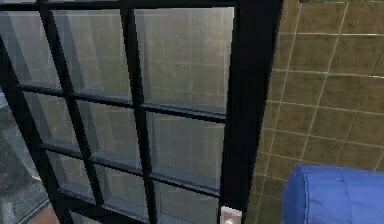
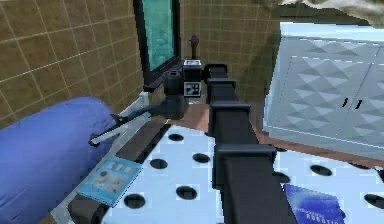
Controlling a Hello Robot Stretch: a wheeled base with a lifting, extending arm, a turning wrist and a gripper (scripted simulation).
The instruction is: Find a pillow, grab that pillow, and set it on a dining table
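A big blue pillow (image 2: 48,150), rounded like a bolster, lies at the arm side view's left; its end also pokes into the forward view's bottom right corner as a blue pillow (image 1: 335,195). The dark arm (image 2: 232,135) rises from the bottom edge, with two white marked squares (image 2: 190,70) at its far end. Left of them the gripper (image 2: 102,135) stretches its thin fingers down to the pillow's upper edge. I cannot tell whether it holds anything.
A black-framed glass-paned door (image 1: 130,110) stands very close ahead, with an olive tiled wall (image 1: 330,90) to its right. Under the arm lies a white surface with dark round spots (image 2: 190,165), carrying a small blue book (image 2: 108,180) and another (image 2: 315,205). A white cabinet (image 2: 330,85) stands at the right.
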